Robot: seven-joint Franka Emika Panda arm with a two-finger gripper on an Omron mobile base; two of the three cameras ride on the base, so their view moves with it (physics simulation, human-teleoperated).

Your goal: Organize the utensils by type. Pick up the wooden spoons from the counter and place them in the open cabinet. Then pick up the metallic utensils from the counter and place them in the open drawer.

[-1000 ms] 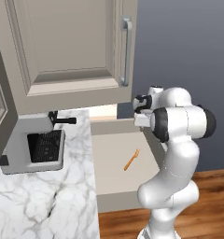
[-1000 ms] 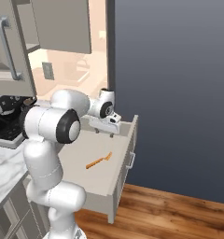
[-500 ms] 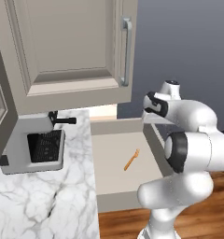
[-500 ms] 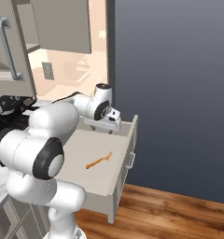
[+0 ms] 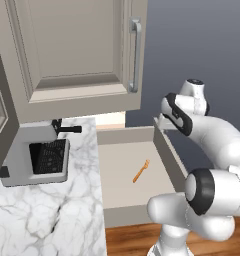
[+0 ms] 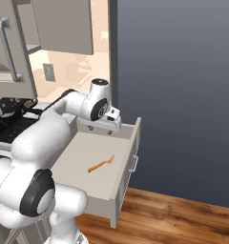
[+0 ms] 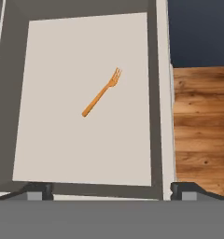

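Observation:
The drawer [image 5: 117,187] stands pulled out to the right of the counter [image 5: 47,220]. One metallic utensil, a shiny orange-copper fork [image 5: 141,171], lies alone on the drawer's flat bottom [image 7: 62,130]; the hand view looks down on this fork [image 7: 102,92], and it lies at mid-drawer in the right base view [image 6: 101,164]. My gripper [image 6: 100,129] hovers over the drawer's back part, well above the fork, open and empty, its fingertips [image 7: 39,190] spread wide. The taupe cabinet [image 5: 77,50] hangs above the counter. The wooden spoons are out of view.
A grey coffee machine [image 5: 37,155] stands on the counter under the cabinet. The cabinet's steel bar handle [image 5: 135,55] hangs close to my arm's upper links. A dark wall rises behind the drawer, and wooden floor [image 7: 202,126] lies beside and in front of it.
My arm has swung round, its big joints coming forward and low, while the hand drifted a little toward the drawer's back. The jaws stayed open. The fork has not moved.

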